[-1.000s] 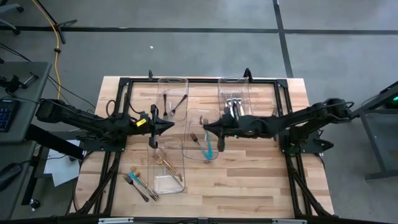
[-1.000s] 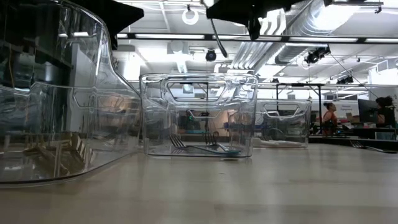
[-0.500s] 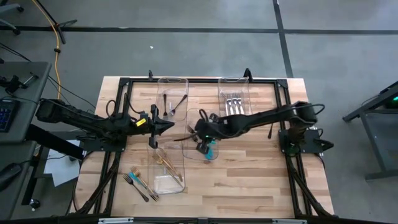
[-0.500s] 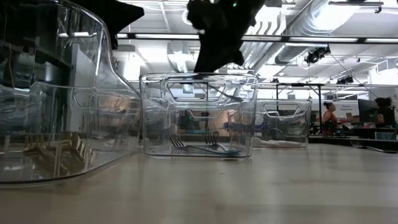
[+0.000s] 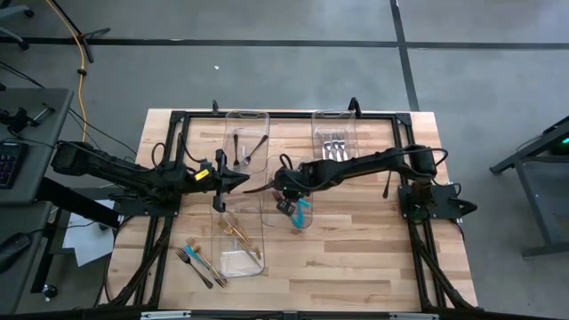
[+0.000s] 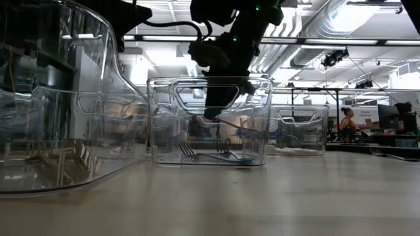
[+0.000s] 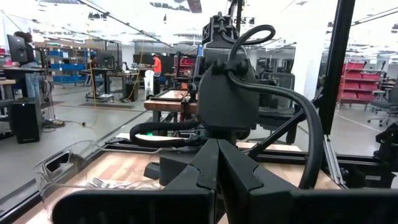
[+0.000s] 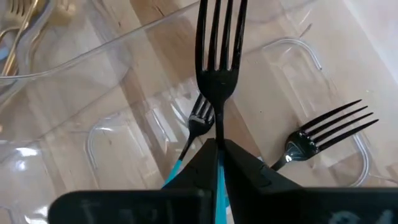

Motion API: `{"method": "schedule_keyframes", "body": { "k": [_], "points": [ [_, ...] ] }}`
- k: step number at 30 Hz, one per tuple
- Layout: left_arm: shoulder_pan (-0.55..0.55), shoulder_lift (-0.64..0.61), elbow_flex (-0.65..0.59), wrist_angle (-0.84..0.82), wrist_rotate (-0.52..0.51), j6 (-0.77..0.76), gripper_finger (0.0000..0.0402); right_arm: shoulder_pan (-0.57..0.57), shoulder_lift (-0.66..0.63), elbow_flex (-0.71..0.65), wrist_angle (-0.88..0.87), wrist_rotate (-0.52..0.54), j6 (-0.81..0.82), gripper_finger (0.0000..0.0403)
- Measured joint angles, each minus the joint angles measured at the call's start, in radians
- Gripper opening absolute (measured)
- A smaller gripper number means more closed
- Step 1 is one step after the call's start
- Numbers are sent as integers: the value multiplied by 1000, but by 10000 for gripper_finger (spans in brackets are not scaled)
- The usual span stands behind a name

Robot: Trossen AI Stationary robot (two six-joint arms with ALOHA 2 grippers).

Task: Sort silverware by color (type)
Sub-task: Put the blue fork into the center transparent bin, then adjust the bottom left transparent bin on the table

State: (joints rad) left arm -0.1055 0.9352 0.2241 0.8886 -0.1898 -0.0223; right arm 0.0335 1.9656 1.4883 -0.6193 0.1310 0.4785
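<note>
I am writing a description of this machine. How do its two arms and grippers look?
Both arms are dark, slim and jointed. The left arm carries a small yellow label; thick black cable loops over its wrist. The left gripper and right gripper have tapered black fingers.

Four views of one table

Overhead looks straight down; low looks level; both share the middle bin (image 5: pixel 289 191) (image 6: pixel 210 121).

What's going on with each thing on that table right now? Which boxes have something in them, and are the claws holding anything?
Right gripper: jaws shut on a teal-handled fork, over the middle bin.
Left gripper: jaws shut, nothing held.
Middle bin: holds teal-handled forks.
Far left bin: holds black utensils.
Far right bin: holds silver forks.
Near bin: holds gold utensils.
Loose forks: lying on the table.
</note>
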Motion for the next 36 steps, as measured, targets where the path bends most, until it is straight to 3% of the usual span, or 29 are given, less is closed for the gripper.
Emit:
{"method": "schedule_keyframes", "body": {
  "k": [9, 15, 20, 25, 30, 36],
  "points": [
    [0, 0, 0, 0, 0, 0, 1, -1, 0, 0, -5, -1, -54, 65],
    [0, 0, 0, -1, 0, 0, 1, 3, -48, 0, -42, 22, -183, 97],
    [0, -16, 0, 0, 0, 0, 1, 67, -176, -74, -109, 217, -238, 103],
    [0, -28, 0, -7, 25, -1, 1, 114, -423, -326, -94, 322, -95, 103],
    [0, -27, 0, -18, 27, 0, 1, 166, -705, -613, 141, 388, 3, 103],
    [0, -27, 0, -38, 27, 0, 1, 171, -910, -893, 758, 403, -241, 103]
  ]
}}
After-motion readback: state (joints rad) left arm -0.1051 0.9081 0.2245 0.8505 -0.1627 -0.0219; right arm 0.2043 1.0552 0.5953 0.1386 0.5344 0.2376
